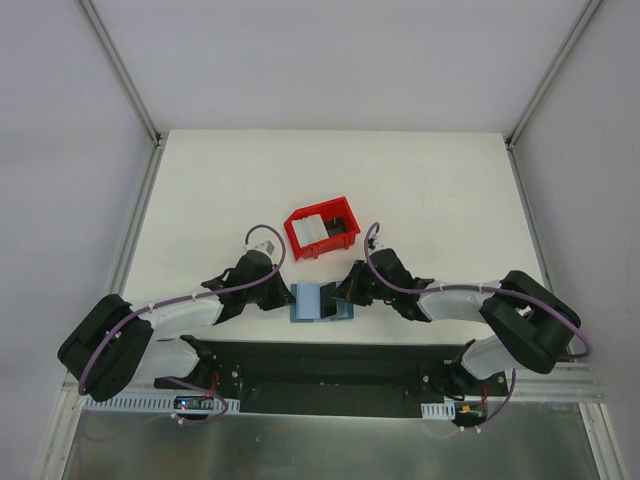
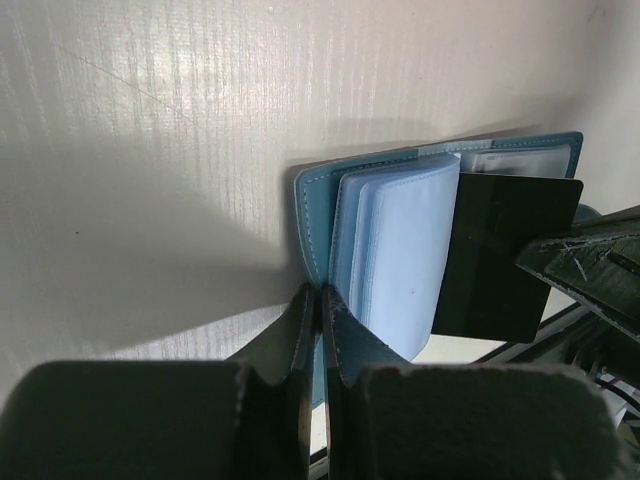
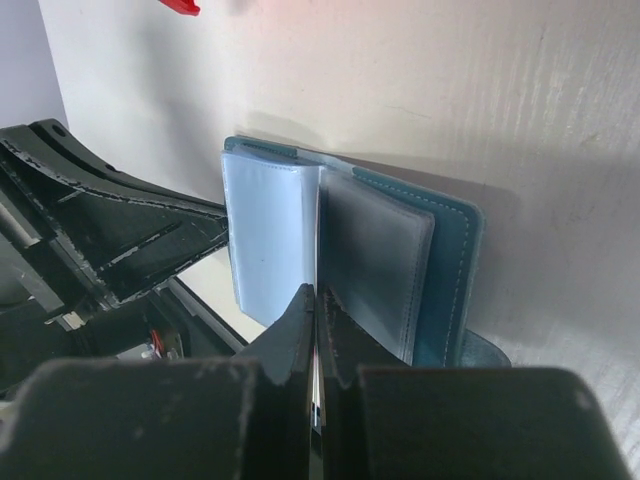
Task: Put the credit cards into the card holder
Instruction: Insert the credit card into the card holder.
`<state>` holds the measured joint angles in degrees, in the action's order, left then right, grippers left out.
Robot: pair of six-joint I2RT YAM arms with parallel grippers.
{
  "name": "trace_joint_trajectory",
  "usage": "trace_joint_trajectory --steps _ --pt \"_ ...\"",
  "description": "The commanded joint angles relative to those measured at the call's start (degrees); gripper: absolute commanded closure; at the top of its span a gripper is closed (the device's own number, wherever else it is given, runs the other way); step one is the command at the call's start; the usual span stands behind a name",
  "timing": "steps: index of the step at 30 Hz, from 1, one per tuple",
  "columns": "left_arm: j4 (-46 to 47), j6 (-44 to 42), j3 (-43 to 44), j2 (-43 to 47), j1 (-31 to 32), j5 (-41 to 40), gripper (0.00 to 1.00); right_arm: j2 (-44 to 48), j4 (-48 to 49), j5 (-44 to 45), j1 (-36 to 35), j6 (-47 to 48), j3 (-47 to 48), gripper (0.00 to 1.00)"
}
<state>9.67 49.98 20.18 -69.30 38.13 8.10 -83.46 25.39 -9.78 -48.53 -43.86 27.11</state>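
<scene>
On the left, the left gripper (image 2: 318,300) is squeezed all the way shut. It pinches the left edge of the teal cover of the card holder (image 2: 310,215). The card holder (image 1: 312,300) lies open on the white table (image 1: 420,190), close to the near edge and right between the two grippers. Its cover is teal-blue, and its pale blue see-through pages (image 2: 400,250) stand up in a bunch in the middle. Behind the card holder, farther back on the table, sits a red bin (image 1: 298,242). The white credit cards (image 1: 309,232) lie in its left part. The bin and the card holder are near each other but do not touch. To the right of the blue pages, a thin dark card (image 2: 505,255) stands over the open holder. It looks black from the left wrist camera. That view is dim, so it may really be a card in shadow or one of the holder's grey sleeves. On the right, the right gripper (image 3: 316,298) is also squeezed shut. A thin flat edge is caught between its fingers, most likely that dark card, just to the right of the pages.
</scene>
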Motion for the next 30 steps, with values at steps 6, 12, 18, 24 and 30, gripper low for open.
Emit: trace_joint_trajectory --steps 6,12,18,24,30 --pt "-1.9 -0.1 -1.3 0.6 -0.4 -2.1 1.00 -2.8 10.6 -3.1 0.7 -3.5 -1.8 0.99" --pt "-2.0 -0.3 -1.0 0.4 -0.4 -2.1 1.00 -3.6 13.5 -3.9 0.8 -4.0 -2.9 1.00" --pt "-1.9 -0.8 -0.8 0.0 -0.4 -2.0 1.00 -4.6 13.6 -4.5 1.2 -4.0 -2.3 0.99" --pt "-2.0 -1.0 -0.6 0.0 -0.4 -2.2 1.00 -7.2 15.8 -5.8 1.3 -4.4 -2.6 1.00" --pt "-1.9 -2.4 -0.5 -0.1 -0.4 -1.9 1.00 -8.6 15.8 -5.6 2.3 -2.3 -2.6 1.00"
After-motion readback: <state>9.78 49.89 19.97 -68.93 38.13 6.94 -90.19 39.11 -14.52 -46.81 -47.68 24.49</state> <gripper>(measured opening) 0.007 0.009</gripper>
